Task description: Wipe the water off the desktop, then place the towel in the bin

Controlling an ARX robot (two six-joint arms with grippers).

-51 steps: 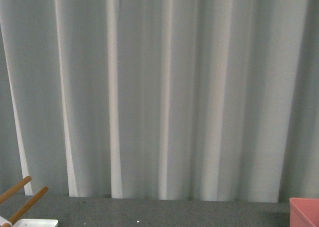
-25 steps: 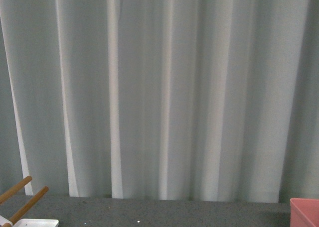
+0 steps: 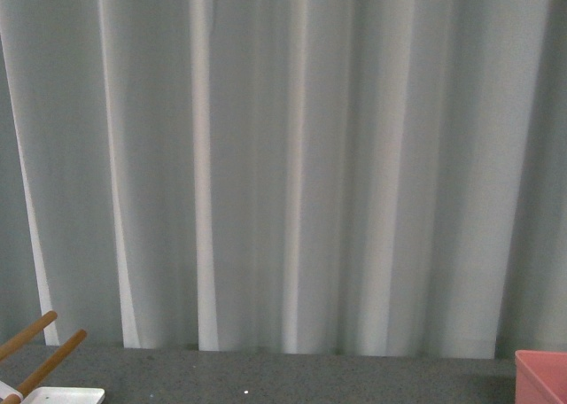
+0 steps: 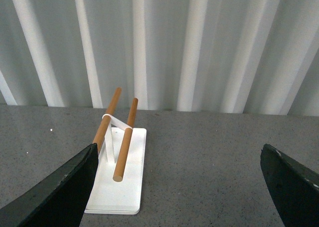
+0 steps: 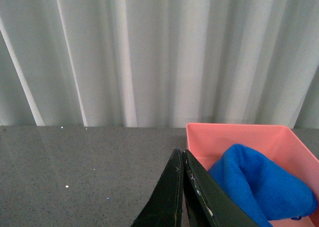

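In the right wrist view the blue towel (image 5: pixel 259 184) lies bunched inside the salmon-pink bin (image 5: pixel 234 135), which stands on the dark grey speckled desktop (image 5: pixel 75 172). My right gripper (image 5: pixel 180 155) is shut with nothing between its fingers, just outside the bin's near wall, apart from the towel. The left wrist view shows my left gripper (image 4: pixel 179 160) open wide over bare desktop (image 4: pixel 199 162), holding nothing. Only a corner of the bin (image 3: pixel 542 376) shows in the front view, at the lower right; neither arm appears there.
A white rack base with two wooden rods (image 4: pixel 118 167) stands on the desktop next to the left gripper's finger, and shows at the front view's lower left (image 3: pixel 49 382). A pale pleated curtain (image 3: pixel 283 156) closes off the back of the desk.
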